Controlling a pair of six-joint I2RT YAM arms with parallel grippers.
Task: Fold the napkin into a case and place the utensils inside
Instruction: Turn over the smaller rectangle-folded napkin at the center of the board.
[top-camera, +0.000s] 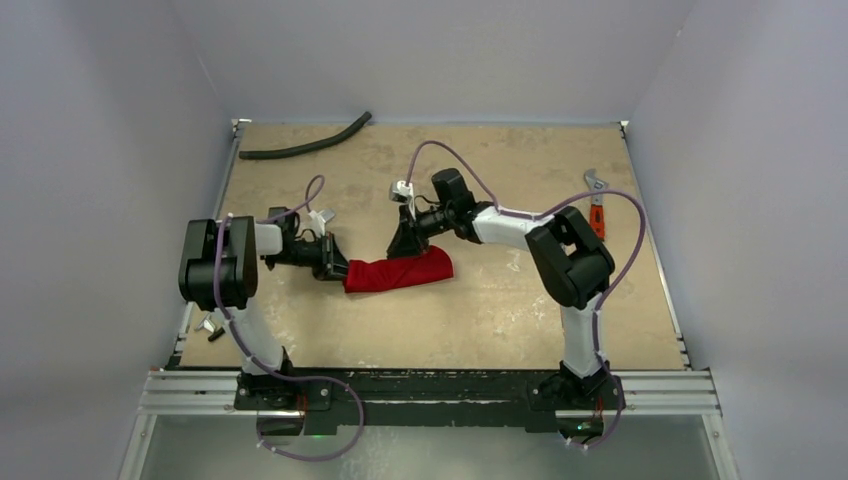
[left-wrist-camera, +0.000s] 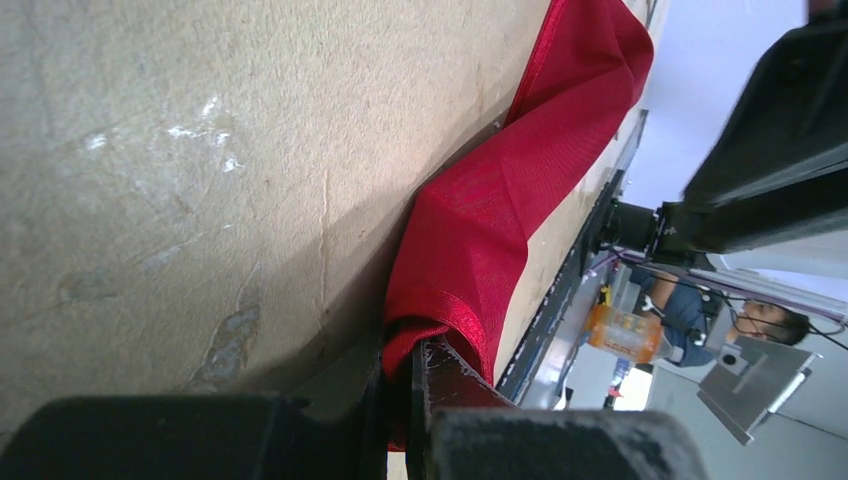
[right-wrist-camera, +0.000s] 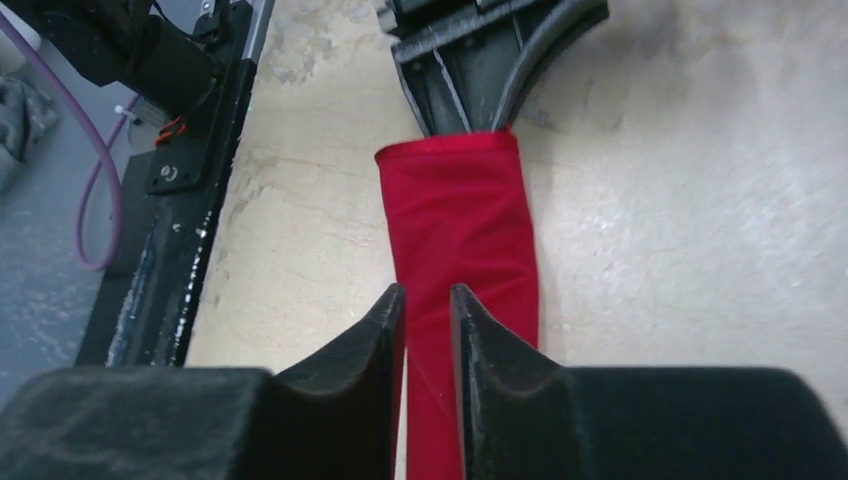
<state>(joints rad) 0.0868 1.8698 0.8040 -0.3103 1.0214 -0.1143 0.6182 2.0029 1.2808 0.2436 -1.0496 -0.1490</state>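
One narrow red strip, the napkin, lies mid-tabletop: left fingers clamp its end, right fingers hover over a long edge. Limp, slick cloth, probably; best held at hems.

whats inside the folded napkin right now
Only red cloth shows: the napkin is a narrow folded strip, one end pinched by the left gripper. Nothing pokes out. Its inside is covered, so contents cannot be seen.

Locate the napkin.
In the top view the napkin lies in a narrow strip near the middle of the table, its left end pinched by the left gripper, the right gripper over its far edge.
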